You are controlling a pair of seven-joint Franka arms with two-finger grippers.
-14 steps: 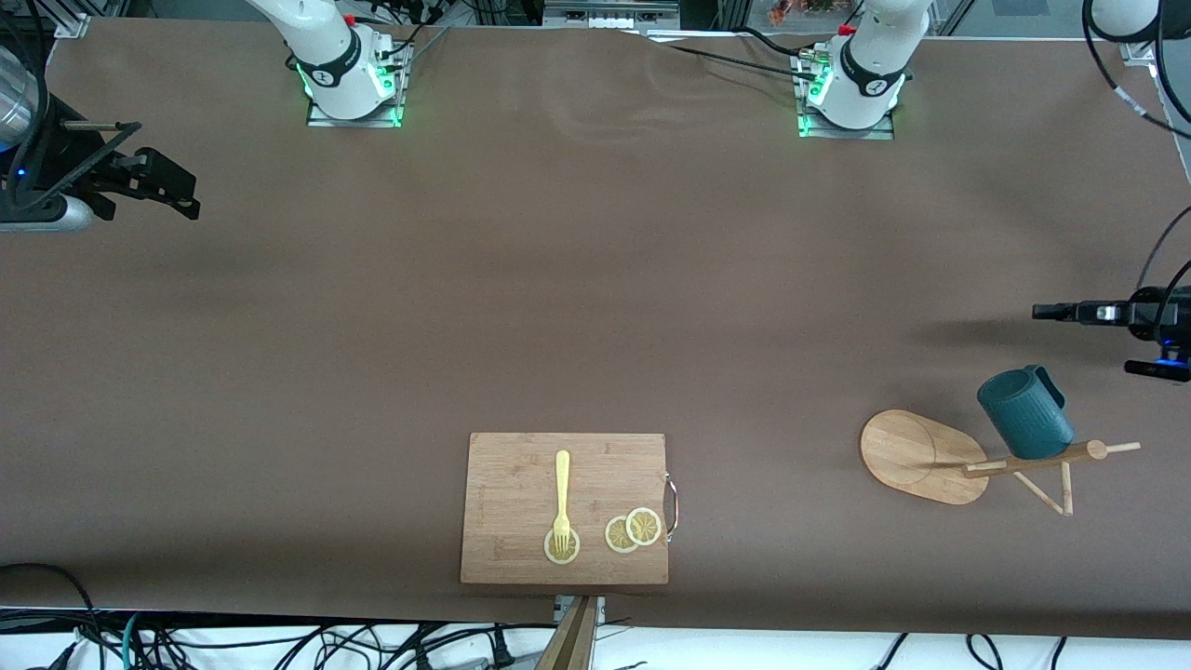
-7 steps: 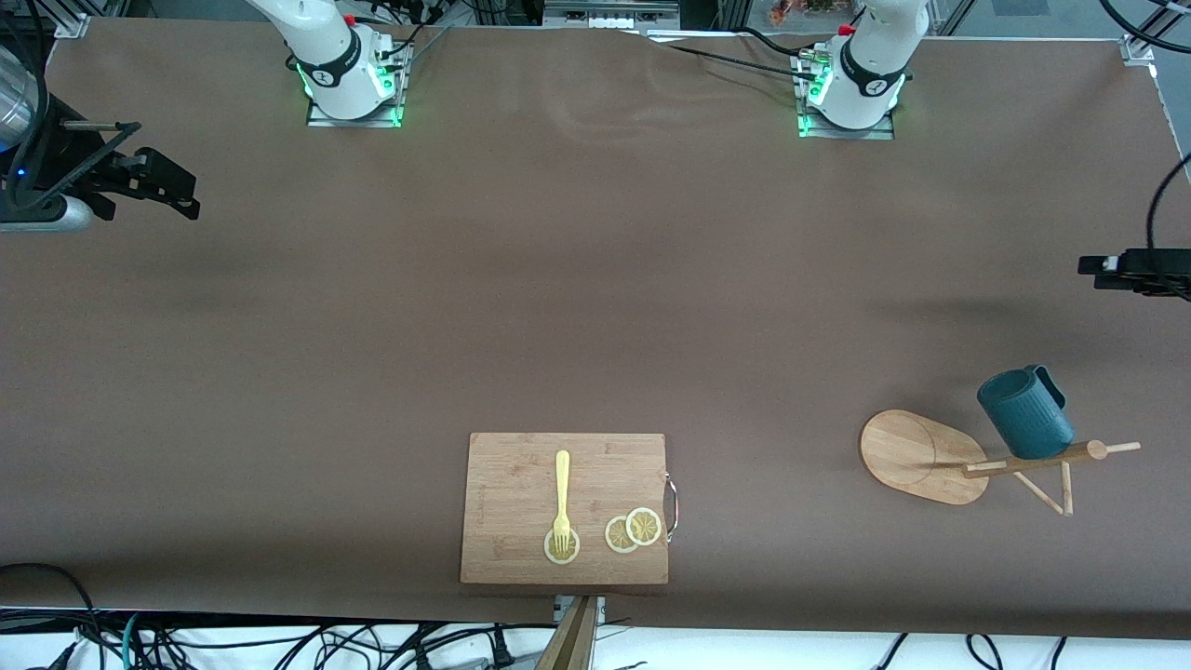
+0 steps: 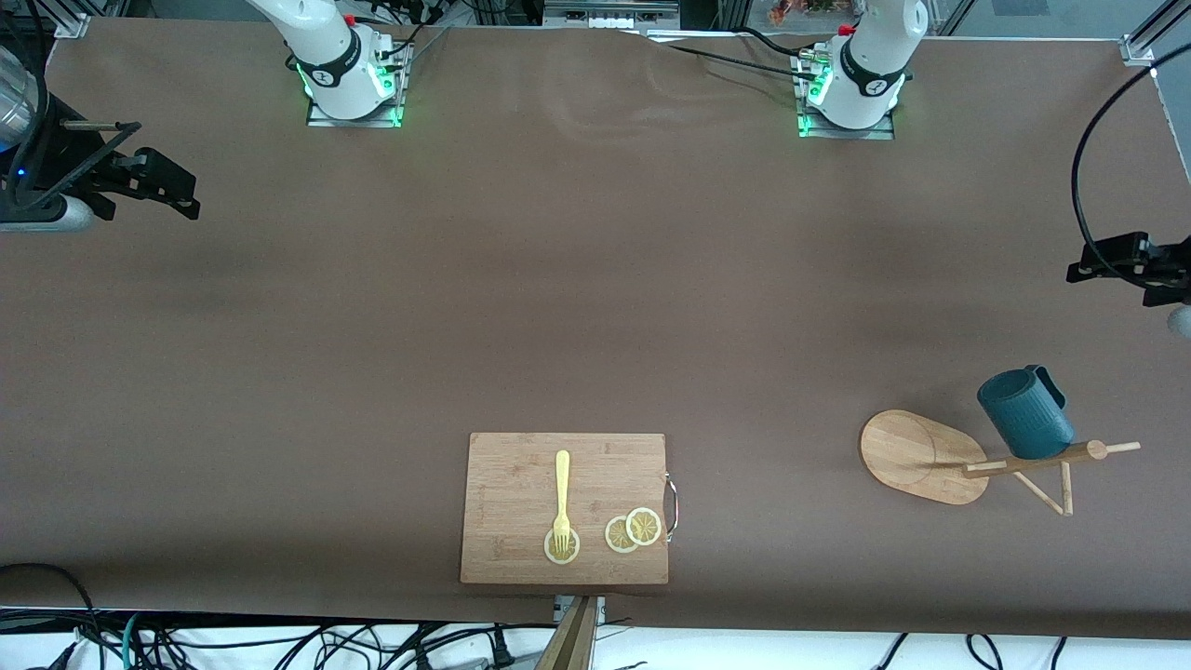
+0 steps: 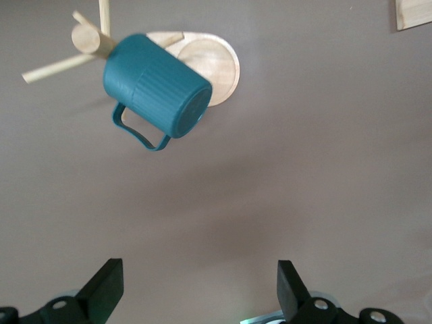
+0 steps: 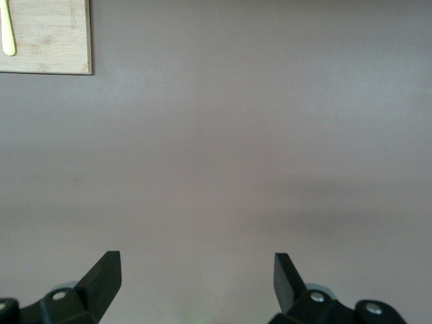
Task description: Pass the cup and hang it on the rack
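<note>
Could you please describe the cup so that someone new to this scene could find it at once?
Start at the left arm's end of the brown table, where a light wooden rack stands. The cup hangs on one of its pegs: a ribbed dark teal mug with one handle, the only non-wooden thing there.

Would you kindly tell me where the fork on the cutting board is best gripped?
Grip the fork mid-handle, coming straight down from above. It lies flat on the cutting board, its tines resting on a lemon slice, so the bare slim handle is clear for a pincer across its width.

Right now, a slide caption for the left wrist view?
Open left gripper over bare table; cup hangs on the rack.
</note>
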